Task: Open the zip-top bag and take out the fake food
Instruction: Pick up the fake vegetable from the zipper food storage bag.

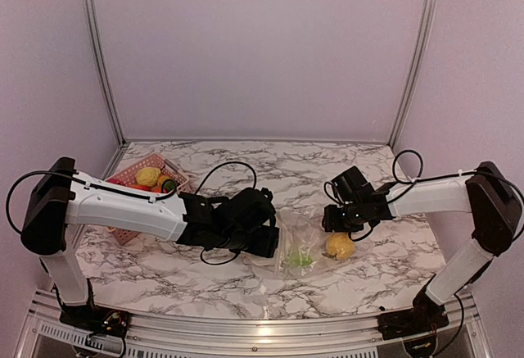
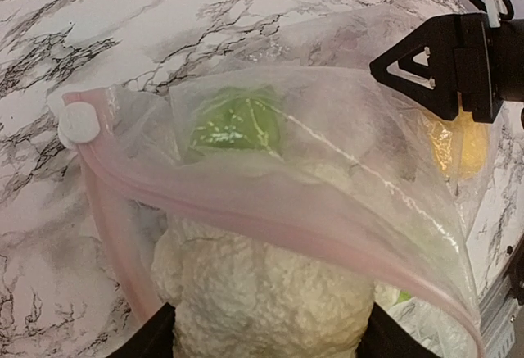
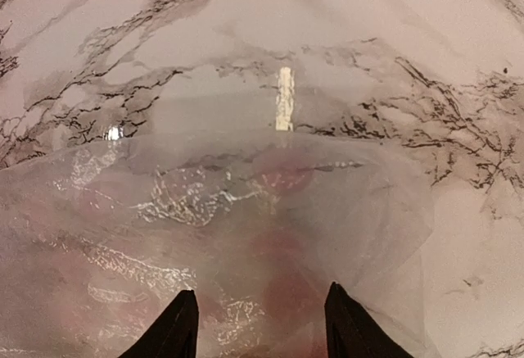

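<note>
Removal step in hand. Zip-top bag [image 1: 299, 247] mid-bench [image 1: 205, 284], mouth facing left claw [image 2: 270, 337]. Left claw clamped on cream cauliflower piece [image 2: 262, 292] at mouth. Right claw [image 3: 259, 292] spread apart over bag's far end. Green piece [image 2: 233, 124], yellow piece [image 1: 339, 246] visible through plastic. Next, likely: draw cauliflower clear of zip, carry toward pink basket [image 1: 151, 158].

Top ext: mounted high behind both arm bases [image 1: 90, 317], faced fwd & down, far off, took in whole bench [image 1: 164, 280]. L wrist: looked past own L fingers [image 2: 151, 337], v. close on zip-top bag [image 2: 344, 153]. R wrist: hung low over bench, R fingers [image 3: 176, 325] at btm edge, close. Shared bag & marble across all three; caught R fingers again in L wrist view.
</note>
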Action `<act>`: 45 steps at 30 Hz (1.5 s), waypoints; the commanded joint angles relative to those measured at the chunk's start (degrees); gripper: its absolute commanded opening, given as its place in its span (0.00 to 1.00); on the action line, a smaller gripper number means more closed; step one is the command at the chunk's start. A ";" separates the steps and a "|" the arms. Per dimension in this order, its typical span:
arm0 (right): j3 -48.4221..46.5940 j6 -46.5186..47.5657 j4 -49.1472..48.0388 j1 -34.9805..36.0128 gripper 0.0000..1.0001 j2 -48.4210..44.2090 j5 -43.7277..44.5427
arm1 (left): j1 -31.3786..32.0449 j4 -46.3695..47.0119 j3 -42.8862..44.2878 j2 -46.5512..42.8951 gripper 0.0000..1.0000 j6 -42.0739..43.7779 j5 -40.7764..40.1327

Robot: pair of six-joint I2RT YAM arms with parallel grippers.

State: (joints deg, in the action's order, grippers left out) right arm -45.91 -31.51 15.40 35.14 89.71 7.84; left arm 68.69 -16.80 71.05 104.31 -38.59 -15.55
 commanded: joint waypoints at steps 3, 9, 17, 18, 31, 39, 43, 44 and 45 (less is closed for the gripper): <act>-1.11 -0.35 -0.02 0.59 0.51 1.12 0.23 | 0.13 -2.33 1.50 -1.99 0.68 -0.10 -1.40; -1.12 -0.21 0.03 0.83 0.51 1.52 0.69 | 0.13 -7.13 4.87 -0.82 0.68 3.09 -2.67; -1.07 -0.31 -0.07 1.15 0.51 1.59 1.46 | 0.13 -13.48 9.26 0.87 0.68 5.55 -4.56; -1.08 -0.24 0.05 1.12 0.51 1.68 1.48 | 0.13 -13.85 9.47 0.91 0.68 5.93 -4.74; -1.01 -0.48 -0.18 1.34 0.51 2.00 2.07 | 0.13 -15.70 11.03 0.73 0.68 12.51 -4.50; -1.10 -0.57 0.04 1.43 0.51 1.91 2.45 | 0.13 -19.35 15.03 3.02 0.68 14.54 -4.68; -1.27 -0.49 -0.10 1.43 0.51 2.12 2.36 | 0.13 -19.46 13.42 1.54 0.68 14.69 -4.06; -1.34 -0.41 -0.08 1.47 0.51 2.20 2.32 | 0.13 -19.50 12.81 0.75 0.68 14.64 -4.16; -1.36 -0.34 -0.12 1.43 0.51 2.30 2.28 | 0.07 -19.46 12.21 0.16 0.68 14.49 -4.34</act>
State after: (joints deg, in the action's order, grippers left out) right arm -45.91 -31.51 15.18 36.12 90.87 9.39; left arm 68.69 -34.74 84.33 106.59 -24.93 -18.98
